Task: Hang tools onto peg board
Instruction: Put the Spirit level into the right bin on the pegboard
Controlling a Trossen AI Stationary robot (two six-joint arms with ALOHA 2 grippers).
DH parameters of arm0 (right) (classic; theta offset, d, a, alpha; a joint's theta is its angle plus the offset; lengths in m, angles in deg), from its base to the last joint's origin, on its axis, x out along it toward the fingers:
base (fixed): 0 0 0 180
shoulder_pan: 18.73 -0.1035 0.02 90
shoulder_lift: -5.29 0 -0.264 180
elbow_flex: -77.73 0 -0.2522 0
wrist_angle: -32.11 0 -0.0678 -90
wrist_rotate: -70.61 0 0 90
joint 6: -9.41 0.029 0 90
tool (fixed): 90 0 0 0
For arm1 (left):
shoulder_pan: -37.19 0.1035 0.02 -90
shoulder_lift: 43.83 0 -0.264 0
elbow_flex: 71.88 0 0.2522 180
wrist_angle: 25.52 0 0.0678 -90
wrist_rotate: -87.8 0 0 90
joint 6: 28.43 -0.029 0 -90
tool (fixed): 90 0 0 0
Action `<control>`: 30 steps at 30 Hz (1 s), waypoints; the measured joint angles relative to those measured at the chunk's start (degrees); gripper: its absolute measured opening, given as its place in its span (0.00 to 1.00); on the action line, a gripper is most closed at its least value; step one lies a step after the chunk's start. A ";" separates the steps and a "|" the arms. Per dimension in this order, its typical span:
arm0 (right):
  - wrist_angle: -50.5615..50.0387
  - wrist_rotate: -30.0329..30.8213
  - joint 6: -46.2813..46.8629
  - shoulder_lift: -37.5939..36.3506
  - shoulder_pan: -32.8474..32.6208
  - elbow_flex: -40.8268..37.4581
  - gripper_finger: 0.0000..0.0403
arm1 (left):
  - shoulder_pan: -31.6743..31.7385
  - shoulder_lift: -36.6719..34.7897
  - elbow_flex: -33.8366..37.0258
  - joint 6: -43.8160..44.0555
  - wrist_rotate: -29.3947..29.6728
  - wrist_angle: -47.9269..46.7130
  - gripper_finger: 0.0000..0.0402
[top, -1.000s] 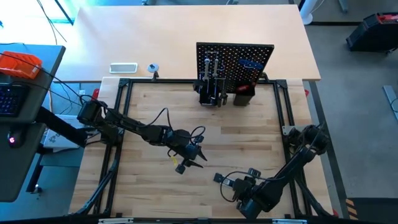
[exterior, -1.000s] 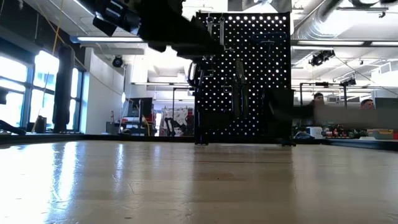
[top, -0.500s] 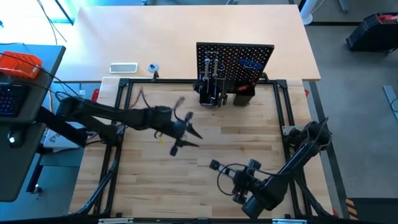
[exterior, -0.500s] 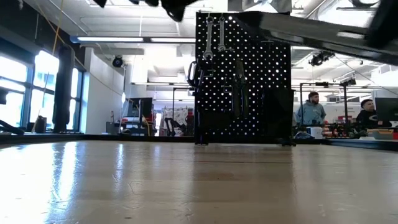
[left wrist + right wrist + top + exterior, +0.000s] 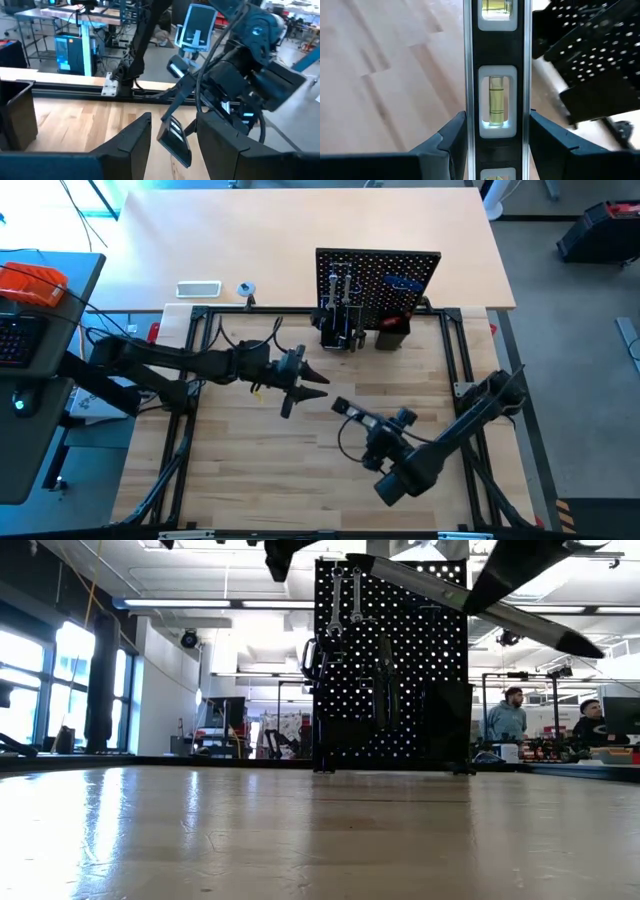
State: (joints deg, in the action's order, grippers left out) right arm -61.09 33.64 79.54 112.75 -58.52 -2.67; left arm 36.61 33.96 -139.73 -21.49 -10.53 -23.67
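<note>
The peg board (image 5: 378, 275) stands upright at the table's far edge, with two silver wrenches (image 5: 345, 598) hanging on it and black holder boxes (image 5: 340, 330) at its base. My right gripper (image 5: 368, 423) is shut on a long black level (image 5: 496, 60) with yellow-green vials, held in the air over the middle of the table. In the low view the level (image 5: 470, 602) shows as a slanted bar. My left gripper (image 5: 312, 380) hovers open just to the left of one end of the level, touching nothing. My right gripper pinches the level between its two fingers (image 5: 447, 145), one on each long narrow edge (image 5: 468, 125), just behind the middle vial. The level lies across the fingers and sticks out on both sides, one end toward the left gripper. It is lifted clear of the table and tilted.
Black frame rails (image 5: 190, 380) border the wooden work surface. A white tray (image 5: 198, 288) lies on the far table to the left of the peg board. People (image 5: 510, 710) sit in the room beyond. Bare wood lies beneath both grippers.
My left gripper has risen and gone toward the table's far edge, rolling as it went. My right gripper has lifted the level higher and carried it toward the far edge and the left gripper, tipping so that the level now slants.
</note>
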 joint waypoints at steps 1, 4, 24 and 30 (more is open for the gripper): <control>-0.66 0.66 -0.07 0.00 0.53 0.00 0.40 | 0.01 0.34 0.00 0.40 0.09 0.40 0.37; -2.18 3.17 -0.57 0.00 1.73 0.00 0.40 | 0.26 1.29 0.00 1.61 0.27 1.64 0.37; -3.77 15.09 -4.67 0.00 6.83 1.92 0.40 | 1.33 1.73 0.00 2.93 4.50 4.14 0.44; -4.10 18.04 -10.45 -0.02 9.31 6.49 0.40 | 1.15 1.73 0.00 3.17 4.12 5.63 0.50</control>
State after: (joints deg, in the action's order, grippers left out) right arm -65.19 51.67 69.09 112.73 -49.21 3.82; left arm 37.76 35.70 -139.73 -18.32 -6.41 -18.04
